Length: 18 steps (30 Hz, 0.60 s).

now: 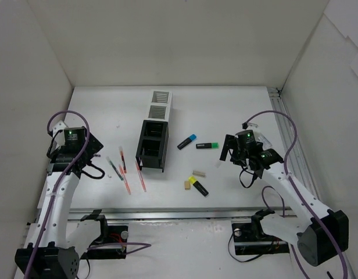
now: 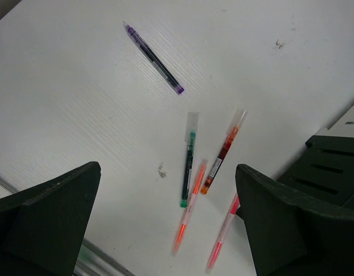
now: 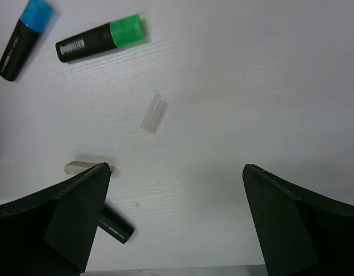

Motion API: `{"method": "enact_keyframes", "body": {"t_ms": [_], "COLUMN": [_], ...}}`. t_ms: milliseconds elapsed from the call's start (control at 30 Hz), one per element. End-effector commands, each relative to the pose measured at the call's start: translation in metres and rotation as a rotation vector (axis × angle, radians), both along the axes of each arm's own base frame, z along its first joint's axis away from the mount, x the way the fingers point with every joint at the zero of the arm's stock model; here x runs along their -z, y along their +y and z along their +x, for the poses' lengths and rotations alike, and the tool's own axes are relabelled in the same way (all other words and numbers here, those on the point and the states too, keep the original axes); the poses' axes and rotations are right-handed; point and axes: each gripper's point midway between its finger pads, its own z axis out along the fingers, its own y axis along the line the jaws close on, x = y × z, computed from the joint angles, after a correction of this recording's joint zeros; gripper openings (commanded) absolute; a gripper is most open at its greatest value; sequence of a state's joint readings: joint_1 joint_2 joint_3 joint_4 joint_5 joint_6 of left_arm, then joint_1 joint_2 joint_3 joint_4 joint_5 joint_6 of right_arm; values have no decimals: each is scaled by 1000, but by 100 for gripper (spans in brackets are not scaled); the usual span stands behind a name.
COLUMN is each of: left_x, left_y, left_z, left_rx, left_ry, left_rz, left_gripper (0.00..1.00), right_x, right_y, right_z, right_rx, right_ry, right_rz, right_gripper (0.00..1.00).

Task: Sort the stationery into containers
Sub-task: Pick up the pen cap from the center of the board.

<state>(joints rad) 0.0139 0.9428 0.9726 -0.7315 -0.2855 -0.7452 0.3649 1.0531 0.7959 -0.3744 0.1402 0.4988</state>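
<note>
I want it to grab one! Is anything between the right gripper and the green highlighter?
Just a small clear cap lies on the table between the open right gripper and the green highlighter. Nothing else visible is in the way.

Overhead: from high behind the near edge, looking down and forward across the white tabletop point(image 1: 237, 110), far off. Left wrist: close, looking down on thin orange-red pens point(image 2: 185, 221), shared with overhead left of centre. Right wrist: close, looking down on a short black green-capped highlighter point(image 3: 102, 39), shared with overhead right of centre
</note>
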Motion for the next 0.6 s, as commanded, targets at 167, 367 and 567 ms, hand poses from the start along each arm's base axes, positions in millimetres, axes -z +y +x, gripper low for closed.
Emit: {"method": "enact_keyframes", "body": {"t_ms": [167, 367, 567], "left_x": [13, 17, 24], "left_y": [13, 26, 33], "left_z": [24, 29, 34], "left_rx": [-60, -114, -126], "left_ry": [-16, -18, 3], "left_rz": [-71, -78, -89], "left_gripper": [99, 99, 99], "right_x": [26, 46, 69], "right_y": [18, 32, 37], "right_z": [4, 11, 24], "right_rx": [146, 187, 182], "right_ry": [68, 111, 170], "right_rz": [42, 33, -20], "right_gripper": [98, 95, 79]}}
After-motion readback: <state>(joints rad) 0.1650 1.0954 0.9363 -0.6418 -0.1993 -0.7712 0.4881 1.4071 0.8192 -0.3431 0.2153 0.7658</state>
